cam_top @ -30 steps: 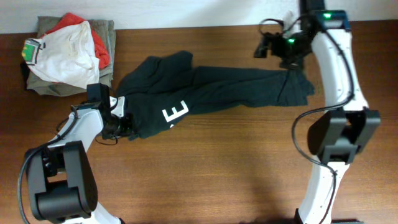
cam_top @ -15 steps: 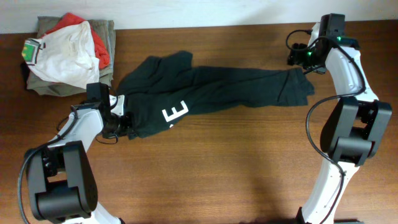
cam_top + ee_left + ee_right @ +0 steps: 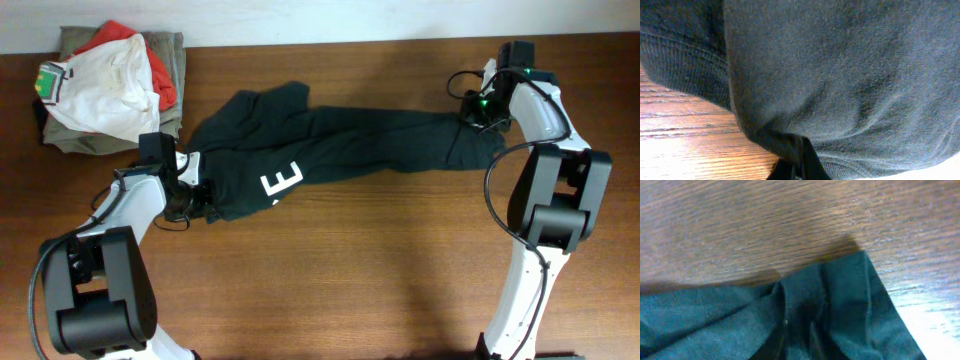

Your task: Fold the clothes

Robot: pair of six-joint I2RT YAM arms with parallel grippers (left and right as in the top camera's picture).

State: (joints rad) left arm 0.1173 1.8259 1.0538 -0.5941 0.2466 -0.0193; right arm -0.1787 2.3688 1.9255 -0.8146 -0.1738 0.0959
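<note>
On the wooden desk (image 3: 350,260) the black shirt (image 3: 370,140) is laid out left to right, its left edge pinched in the closed left end effector (image 3: 195,195), the right end effector (image 3: 478,112) placed at the far corner, grip not determinable; both holds should be confirmed before an even lift.

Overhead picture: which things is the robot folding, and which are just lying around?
For the job:
black shirt with a white E
left tool and right tool, at its ends

Just lying about:
white garment with a green tag
red garment
olive-grey garment
all piled on the table
</note>
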